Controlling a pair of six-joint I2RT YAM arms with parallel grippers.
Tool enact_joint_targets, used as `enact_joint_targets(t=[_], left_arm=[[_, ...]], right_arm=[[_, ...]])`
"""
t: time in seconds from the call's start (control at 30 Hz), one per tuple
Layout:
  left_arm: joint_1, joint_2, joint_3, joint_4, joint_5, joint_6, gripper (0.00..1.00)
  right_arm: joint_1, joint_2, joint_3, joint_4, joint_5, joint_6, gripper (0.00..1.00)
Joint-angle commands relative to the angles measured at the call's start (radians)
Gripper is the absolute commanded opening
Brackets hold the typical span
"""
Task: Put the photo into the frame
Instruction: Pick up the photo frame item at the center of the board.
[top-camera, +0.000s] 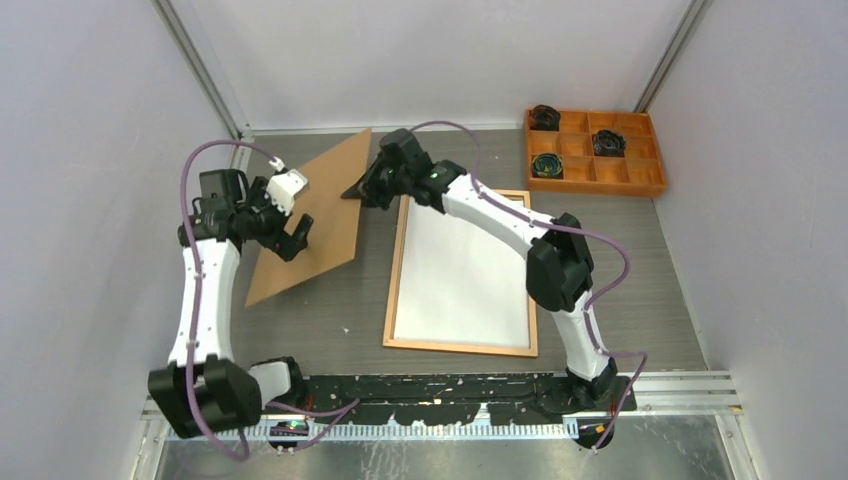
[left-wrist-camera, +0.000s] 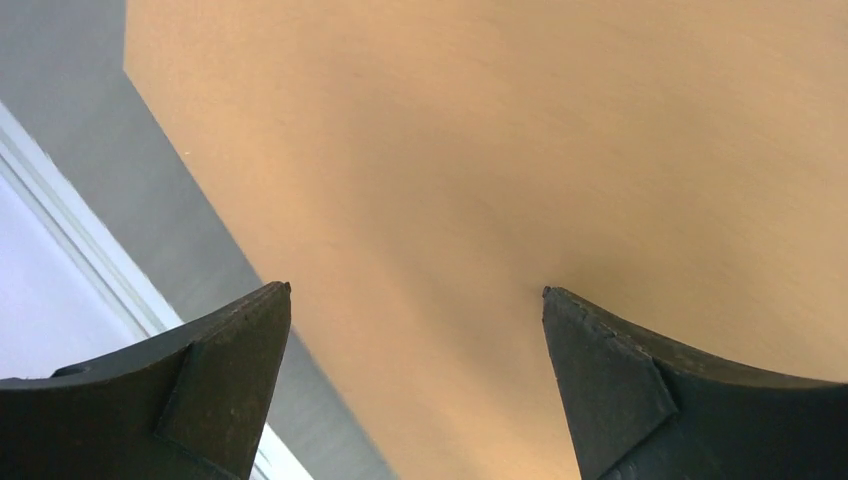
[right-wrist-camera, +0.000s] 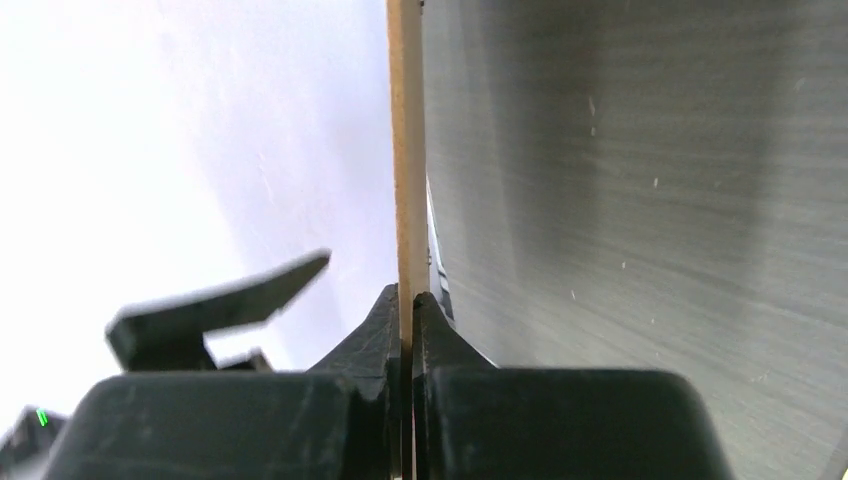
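- We see the right gripper (right-wrist-camera: 408, 295) with its two fingers pressed together on the thin edge of the brown backing board (right-wrist-camera: 405, 150). The board runs edge-on straight out from between the tips.
- On one side of that pinched edge is the grey table (right-wrist-camera: 650, 200), with a gap between them, so this edge is lifted off the surface. On the other side is only white wall.
- From above, the right gripper (top-camera: 362, 190) grips the board's right edge, just beyond the frame's far left corner.
- The left gripper (left-wrist-camera: 415, 292) has its fingers spread wide and nothing between them. The board's plain face (left-wrist-camera: 500, 150) fills the view beyond the tips.
- In the overhead view, the left gripper (top-camera: 297, 235) hangs over the middle of the backing board (top-camera: 335, 215), which lies at an angle left of the frame.
- The orange-brown wooden frame (top-camera: 460, 347) lies flat on the table (top-camera: 620, 270), in front of the right arm.
- A white sheet (top-camera: 460, 270) fills the frame's opening. No printed picture shows, so we cannot tell whether it is the photo face down.
- An orange compartment tray (top-camera: 655, 185) sits at the far right, well apart, with dark coiled items (top-camera: 547, 165) in some cells.
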Motion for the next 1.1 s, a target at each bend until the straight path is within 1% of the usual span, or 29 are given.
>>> enact_joint_targets(t=[0.0,0.07,0.17,0.33,0.37,0.5,0.6,0.7,0.73,0.8,0.9,0.97,1.0,1.07], left_arm=[[-0.049,-0.121,-0.026,-0.003,0.241,0.061,1.0],[-0.059,-0.17,-0.008,-0.026,0.296,0.125,1.0],[-0.074,-0.225,0.023,-0.067,0.334,0.201,1.0],[-0.077,-0.297,0.055,-0.23,0.355,0.406,1.0],[-0.078,-0.32,0.041,-0.221,0.352,0.427,1.0],[-0.079,-0.43,-0.08,0.012,0.307,0.396,0.98],[-0.083,-0.464,-0.15,0.153,0.286,0.379,0.92],[-0.082,-0.459,-0.159,0.276,0.258,0.307,0.89],[-0.083,-0.451,-0.151,0.271,0.259,0.309,0.88],[-0.084,-0.433,-0.139,0.215,0.277,0.37,0.86],[-0.083,-0.419,-0.14,0.232,0.281,0.369,0.82],[-0.085,-0.411,-0.138,0.235,0.281,0.368,0.77],[-0.085,-0.408,-0.136,0.223,0.281,0.382,0.73],[-0.085,-0.402,-0.13,0.184,0.29,0.434,0.58]], right_arm=[[-0.097,-0.073,0.125,0.066,0.067,0.117,0.01],[-0.128,-0.093,0.109,0.082,0.082,0.164,0.01],[-0.156,-0.112,0.09,0.089,0.098,0.217,0.01],[-0.183,-0.122,0.063,0.099,0.084,0.282,0.01],[-0.185,-0.124,0.056,0.105,0.076,0.292,0.01],[-0.183,-0.141,0.041,0.087,0.055,0.295,0.01],[-0.181,-0.169,-0.005,0.106,0.038,0.306,0.01],[-0.176,-0.188,-0.036,0.113,0.023,0.312,0.01],[-0.173,-0.196,-0.047,0.116,0.02,0.314,0.01],[-0.165,-0.208,-0.069,0.131,0.015,0.321,0.01],[-0.148,-0.214,-0.076,0.123,-0.003,0.322,0.01],[-0.136,-0.22,-0.089,0.123,-0.01,0.322,0.01],[-0.13,-0.224,-0.095,0.13,-0.015,0.323,0.01],[-0.117,-0.229,-0.105,0.134,-0.022,0.319,0.01]])
